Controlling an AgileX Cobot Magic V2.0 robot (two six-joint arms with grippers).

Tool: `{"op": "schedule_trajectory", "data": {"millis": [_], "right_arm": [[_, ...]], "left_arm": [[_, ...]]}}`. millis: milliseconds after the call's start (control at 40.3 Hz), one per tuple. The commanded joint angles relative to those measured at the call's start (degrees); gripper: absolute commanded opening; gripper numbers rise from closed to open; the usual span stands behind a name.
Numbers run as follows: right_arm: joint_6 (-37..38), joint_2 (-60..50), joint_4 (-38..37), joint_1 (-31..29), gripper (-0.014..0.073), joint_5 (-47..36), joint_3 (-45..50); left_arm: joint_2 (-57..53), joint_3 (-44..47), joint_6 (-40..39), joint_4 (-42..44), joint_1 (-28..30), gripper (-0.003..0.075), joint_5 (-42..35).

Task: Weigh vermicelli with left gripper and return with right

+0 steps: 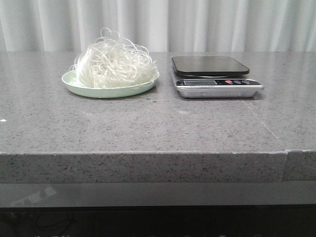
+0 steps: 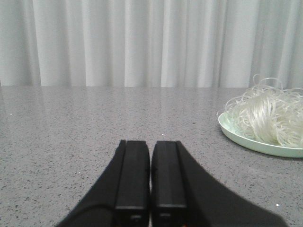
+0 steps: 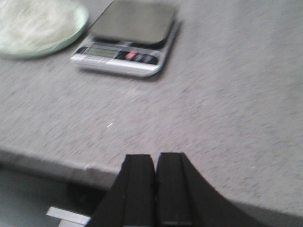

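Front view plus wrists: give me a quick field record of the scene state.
vermicelli: heaped on plate, untouched
plate: pale green, on counter, left of scale
scale: platform bare, nothing being weighed
left pincer: shut, empty, short of plate
right pincer: shut, empty, near counter's front edge
counter: grey speckled stone
task stage: not started

Pleated white curtain (image 1: 148,24) behind a speckled grey stone counter (image 1: 148,128).

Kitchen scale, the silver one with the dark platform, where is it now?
In the front view, the silver kitchen scale sits right of centre on the grey stone counter, beside the pale green plate.
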Motion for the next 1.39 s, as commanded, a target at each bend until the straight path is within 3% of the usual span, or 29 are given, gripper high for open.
{"op": "schedule_trajectory", "data": {"millis": [0,149,397,1366], "right_arm": [[0.0,-4.1,0.0,-4.0,0.0157,-13.4,4.8],[0.0,-10.3,0.0,-8.8,0.0157,-23.2,13.7],[0.0,-14.9,0.0,-10.5,0.0157,-32.2,23.2],[0.0,-14.8,2.0,-11.8,0.0157,-36.0,23.0]], "left_arm": [[-1.3,2.2,-0.4,-0.4,0.0,0.0155,-4.9],[-1.3,2.2,-0.4,-0.4,0.0,0.0155,-4.9],[-1.3,2.2,-0.4,-0.4,0.0,0.0155,-4.9],[-1.3,2.2,-0.4,-0.4,0.0,0.0155,-4.9]]}}
